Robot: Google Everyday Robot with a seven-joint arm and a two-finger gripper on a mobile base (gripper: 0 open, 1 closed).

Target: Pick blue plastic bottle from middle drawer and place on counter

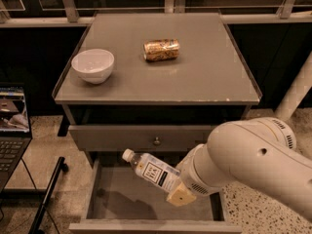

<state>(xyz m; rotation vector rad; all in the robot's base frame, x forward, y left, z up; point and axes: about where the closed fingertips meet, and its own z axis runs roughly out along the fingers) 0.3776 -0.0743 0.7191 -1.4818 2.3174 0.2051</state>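
Middle drawer (pixel 146 226): standing open, its grey floor lying directly beneath the jaws.
Gripper (pixel 178 193): hanging over the drawer's right half, jaws clenching the bottle's base end.
Blue plastic bottle (pixel 152 171): riding clear of the drawer floor, tilting, its white cap pointing up and left, away from the jaws.
Knobbed drawer front (pixel 157 141): sitting shut just behind the cap.
Counter (pixel 204 77): lying above and beyond the jaws.
White bowl (pixel 93 65): resting far left of them.
Gold can (pixel 161 49): lying farthest back.
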